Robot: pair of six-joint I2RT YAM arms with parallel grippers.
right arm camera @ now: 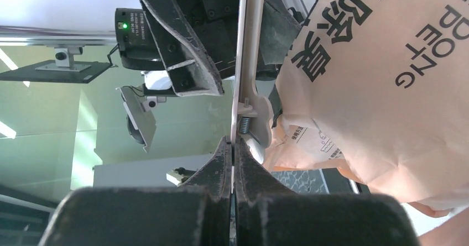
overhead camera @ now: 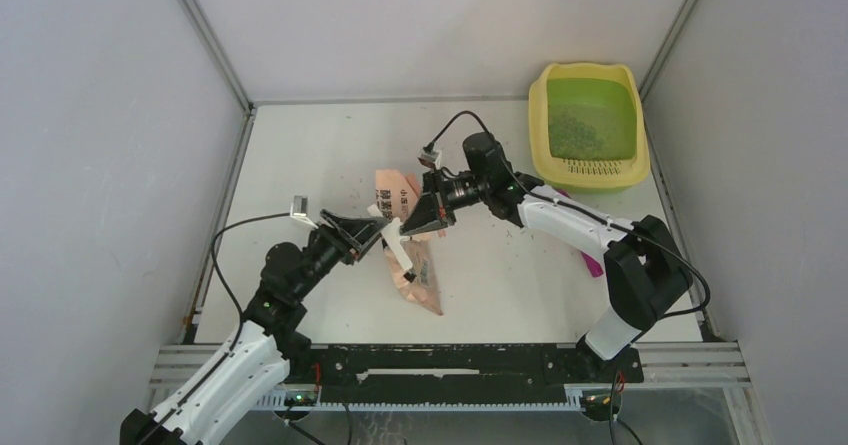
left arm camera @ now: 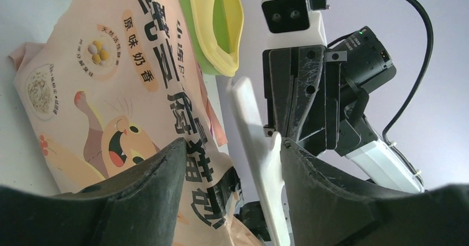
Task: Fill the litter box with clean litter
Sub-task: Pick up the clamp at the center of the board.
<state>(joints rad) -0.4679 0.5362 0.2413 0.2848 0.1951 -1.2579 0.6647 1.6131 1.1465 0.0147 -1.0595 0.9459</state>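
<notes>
Observed, left gripper (left arm camera: 232,153) jaws apart astride white clip (right arm camera: 246,52) (on peach bag (overhead camera: 421,277)), right gripper (right arm camera: 232,146) clamped on clip's end, litter box (overhead camera: 545,95) well behind right gripper, litter (overhead camera: 572,131) thinly inside its basin.

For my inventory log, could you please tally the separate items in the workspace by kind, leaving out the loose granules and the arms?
Pale yellow plastic litter box with green basin: 1
Peach-pink printed bag: 1
White plastic clip: 1
Magenta plastic scoop: 1
Total: 4
</notes>
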